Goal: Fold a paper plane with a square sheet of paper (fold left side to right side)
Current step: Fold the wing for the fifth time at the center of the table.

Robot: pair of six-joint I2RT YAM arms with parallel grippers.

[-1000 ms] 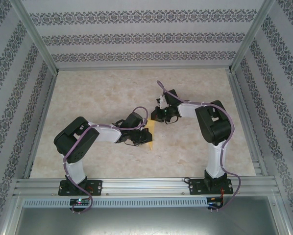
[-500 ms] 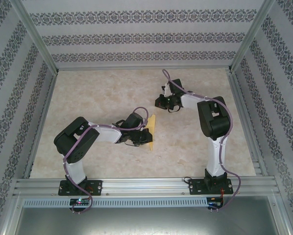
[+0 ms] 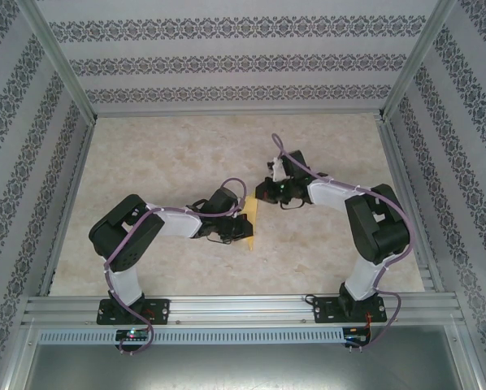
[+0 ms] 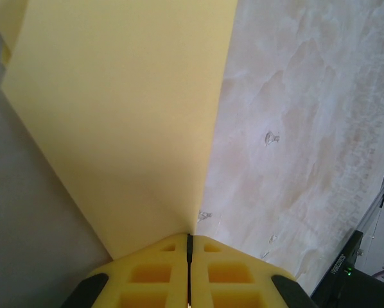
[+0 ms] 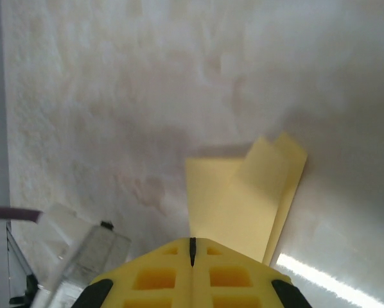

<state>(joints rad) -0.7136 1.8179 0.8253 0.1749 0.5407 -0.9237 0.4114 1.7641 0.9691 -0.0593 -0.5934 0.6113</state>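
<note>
The square sheet of paper (image 3: 250,218) is yellow and folded into a narrow strip near the table's middle. In the left wrist view its folded edge (image 4: 214,128) runs straight down into the seam of my left gripper (image 4: 189,239). That gripper (image 3: 243,231) is shut on the paper's near corner, and the sheet leans off to the left. My right gripper (image 3: 262,193) is shut and holds nothing, just beyond the strip's far end. In the right wrist view it (image 5: 192,242) hovers over the paper (image 5: 237,205), where a small flap (image 5: 262,170) lies folded over.
The marble-patterned table (image 3: 170,154) has aluminium rails along its sides (image 3: 401,195) and along the near edge (image 3: 243,307). Patterned walls close it in on three sides. A translucent cable plug (image 5: 76,253) shows left of the right fingers.
The right arm swung its gripper back away from the paper, then brought it in to the strip's far end, with its elbow shifting right. The left arm and paper stayed put.
</note>
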